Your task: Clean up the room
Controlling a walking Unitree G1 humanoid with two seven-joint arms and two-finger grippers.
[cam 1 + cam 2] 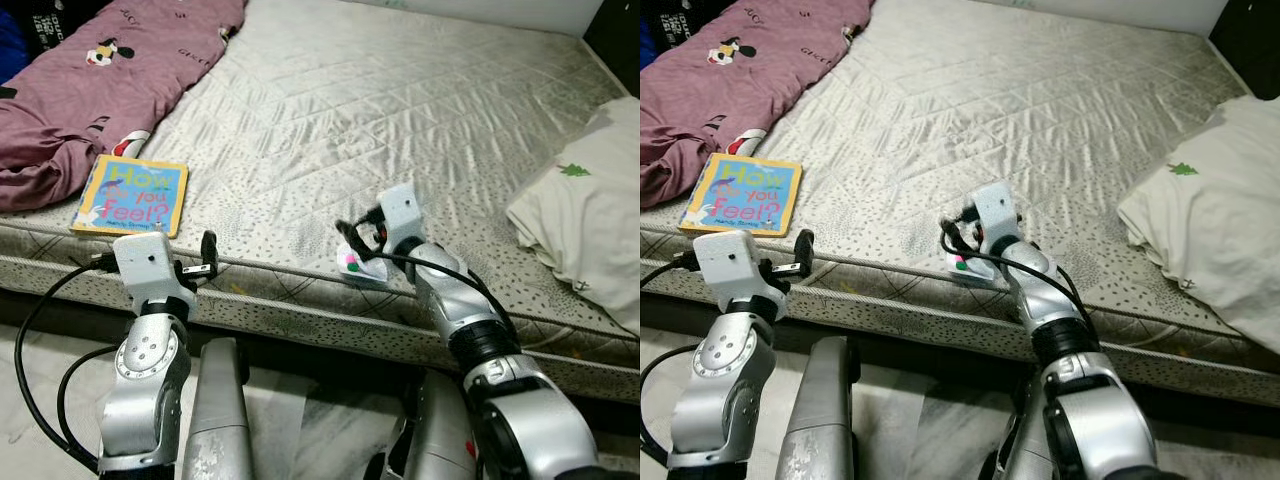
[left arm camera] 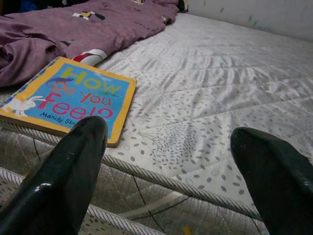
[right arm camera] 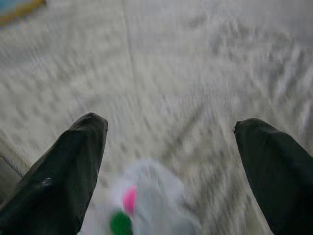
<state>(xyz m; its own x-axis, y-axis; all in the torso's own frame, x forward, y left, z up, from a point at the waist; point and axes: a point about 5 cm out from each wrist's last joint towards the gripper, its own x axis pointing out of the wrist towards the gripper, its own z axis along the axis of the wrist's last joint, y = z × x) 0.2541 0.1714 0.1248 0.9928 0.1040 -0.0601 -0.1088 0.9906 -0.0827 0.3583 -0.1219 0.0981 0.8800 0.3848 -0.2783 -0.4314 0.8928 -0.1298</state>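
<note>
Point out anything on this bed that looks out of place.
A children's book lies at the mattress edge beside the rumpled purple blanket. A small white wrapper with pink and green dots sits at the edge below the open right gripper.

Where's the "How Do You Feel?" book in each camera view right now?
Left eye: book at left on the mattress edge, below the purple blanket.
Right eye: same spot, farther left.
Left wrist: beyond one finger of the open left claw, at.
Right wrist: a blurred blue-yellow corner, probably the book.
Shared landmark: the purple blanket.
</note>
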